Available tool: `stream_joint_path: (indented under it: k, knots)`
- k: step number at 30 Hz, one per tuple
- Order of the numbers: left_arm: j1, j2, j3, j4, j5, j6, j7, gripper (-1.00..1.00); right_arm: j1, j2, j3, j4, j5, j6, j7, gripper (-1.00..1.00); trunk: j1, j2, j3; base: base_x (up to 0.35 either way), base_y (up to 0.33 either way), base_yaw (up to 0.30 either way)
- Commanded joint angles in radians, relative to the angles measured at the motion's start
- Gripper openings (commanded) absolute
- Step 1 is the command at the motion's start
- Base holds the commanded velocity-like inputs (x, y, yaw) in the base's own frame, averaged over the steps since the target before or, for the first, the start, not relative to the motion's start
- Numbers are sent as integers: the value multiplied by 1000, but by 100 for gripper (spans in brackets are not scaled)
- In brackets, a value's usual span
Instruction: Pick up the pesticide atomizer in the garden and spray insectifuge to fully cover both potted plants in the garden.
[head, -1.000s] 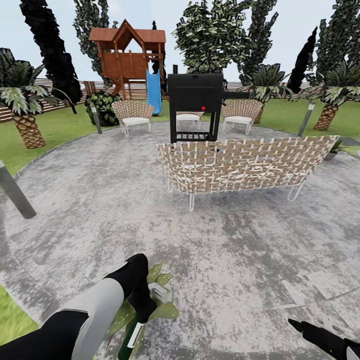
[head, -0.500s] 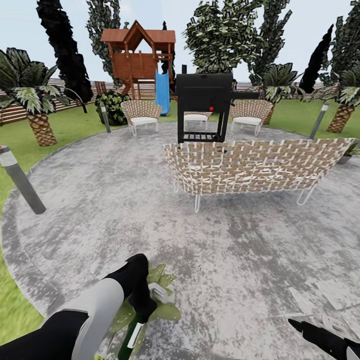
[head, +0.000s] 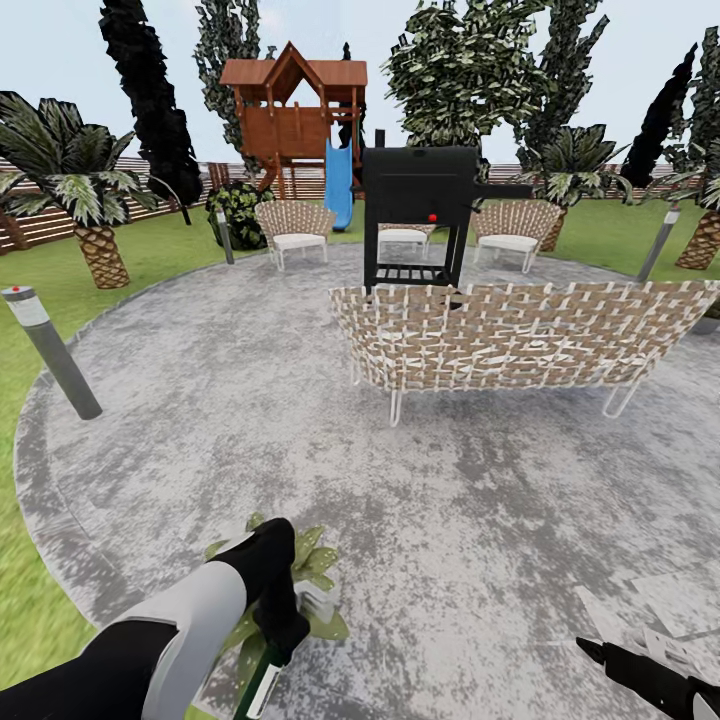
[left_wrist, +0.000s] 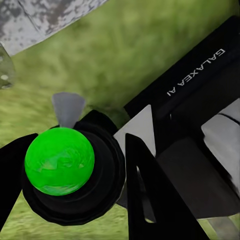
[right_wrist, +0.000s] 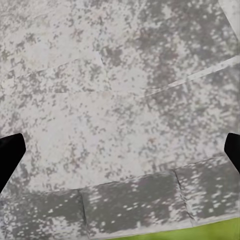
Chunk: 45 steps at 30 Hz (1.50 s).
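A: Head view: left arm (head: 190, 620) comes in from the bottom left over the near edge of the round grey paving (head: 300, 420), forearm pointing forward, wrist bent down. A potted plant (head: 310, 570) sits right under it on the paving; only leaf tips show around the wrist, pot hidden.

B: Atomizer?

A: In the left hand (left_wrist: 75, 175). The left wrist view shows the pesticide atomizer (left_wrist: 60, 160) from above: bright green cap in a black collar, grey nozzle sticking out, black fingers (left_wrist: 150, 200) on either side pinching it. Lawn (left_wrist: 130, 55) below, blurred. The head view gives just a green-and-white sliver of the bottle (head: 262, 672) below the wrist, cut off at the frame edge.

B: Right side?

A: Right hand (right_wrist: 120, 150) is spread wide, fingertips at opposite edges of the right wrist view, nothing between them, bare paving slabs with a strip of grass beneath. In the head view the right arm (head: 650, 680) is low at the bottom right, mostly cut off.

B: Background?

A: Wicker sofa (head: 520, 335) mid-paving, black grill (head: 420, 215) behind it, wicker chairs (head: 295, 225) at the far edge.
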Motion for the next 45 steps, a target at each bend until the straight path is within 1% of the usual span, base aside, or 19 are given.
stream_joint_path:
  k: [1, 7, 12, 16, 22, 23, 25, 27, 30, 32, 39, 41, 43, 45]
  knots:
    - [0, 0, -1, -2, -7, 6, -9, -100, 0, 0, -9, -2, 7, 7, 6, 100, 0, 0, -1, 0, -4, 0]
    - [0, 1, -4, -13, -8, 6, -7, -100, 0, 0, -9, -2, 7, 7, 6, 100, 0, 0, -1, 0, -1, 0]
    - [0, -2, -7, -78, -12, 10, -9, -100, 0, 0, -9, -2, 7, 7, 5, 100, 0, 0, -1, 0, 0, 4]
    - [0, -3, -8, -92, -18, 13, -11, -100, 0, 0, -9, -2, 7, 7, 5, 100, 0, 0, -3, 0, 0, 110]
    - [0, -4, -9, -91, -21, 14, -11, -100, 0, 0, -9, -2, 7, 7, 5, 100, 0, 0, -3, 0, 0, 16]
    - [0, -4, -11, -90, -28, 14, -11, -100, 0, 0, -9, -2, 7, 7, 5, 100, 0, 0, -3, 0, 0, 1]
    - [0, -4, -15, -89, -65, 14, -12, -100, 0, 0, -9, -2, 7, 7, 5, 100, 0, 0, -3, 0, 0, 0]
    - [0, -4, -17, -79, -84, 14, -12, -100, 0, 0, -9, -2, 7, 7, 5, 100, 0, 0, -3, 0, 0, 0]
    - [0, -3, -17, -40, -90, 14, -12, -100, 0, 0, -9, -2, 7, 7, 5, 100, 0, 0, -3, 0, 0, 0]
    - [0, -3, -17, -29, -90, 13, -12, -100, 0, 0, -9, -2, 7, 7, 5, 100, 0, 0, -3, 0, 0, 0]
    - [0, -2, -14, -30, -91, 12, -12, -100, 0, 0, -9, -2, 7, 7, 5, 100, 0, 0, -3, 0, 0, 0]
    - [0, -2, -13, -39, -91, 12, -12, -100, 0, 0, -9, -2, 7, 7, 5, 100, 0, 0, -3, 0, 0, 0]
    - [0, -2, -14, -72, -91, 12, -12, -100, 0, 0, -9, -2, 7, 7, 5, 100, 0, 0, -3, 0, 0, 0]
    - [0, -3, -14, -127, -91, 13, -14, -100, 0, 0, -9, -2, 7, 7, 5, 100, 0, 0, -3, 0, 0, 0]
